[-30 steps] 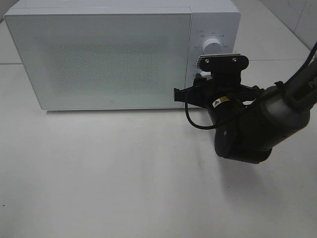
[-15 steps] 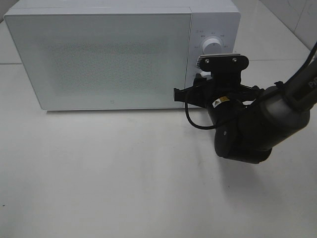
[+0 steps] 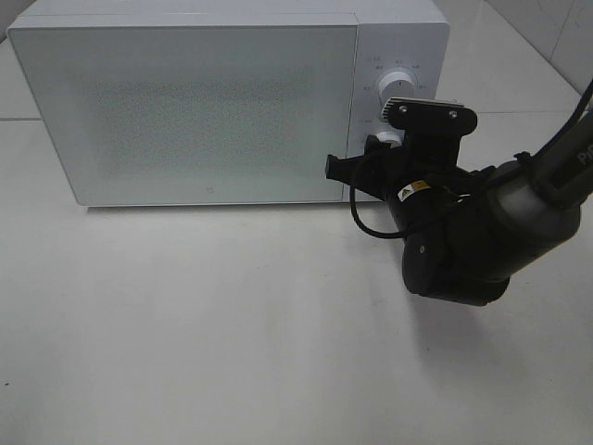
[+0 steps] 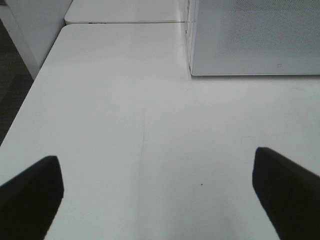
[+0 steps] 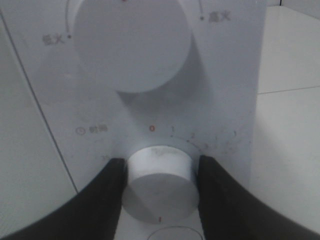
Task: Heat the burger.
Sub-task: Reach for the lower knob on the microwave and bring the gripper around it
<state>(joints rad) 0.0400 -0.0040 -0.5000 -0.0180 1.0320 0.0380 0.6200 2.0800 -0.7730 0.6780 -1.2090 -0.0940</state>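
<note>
Right gripper [image 3: 384, 145] clamped on the microwave's [image 3: 204, 102] lower dial [image 3: 392, 136]; left gripper [image 4: 157, 192] spread wide, holding nothing.
From high up, the right arm reaches in to the control panel: the shut door [image 3: 185, 111] lies just beside the gripper and the upper dial [image 3: 397, 85] just above it. From the right wrist, two black fingers [image 5: 100, 200] press against either side of the lower dial, partly closed round it, the upper dial just past the fingertips. From the left wrist, that gripper's fingers stand far apart over the white table [image 4: 150, 100], the microwave's corner well ahead of them. The burger shows in no view, so I cannot tell where it is.
</note>
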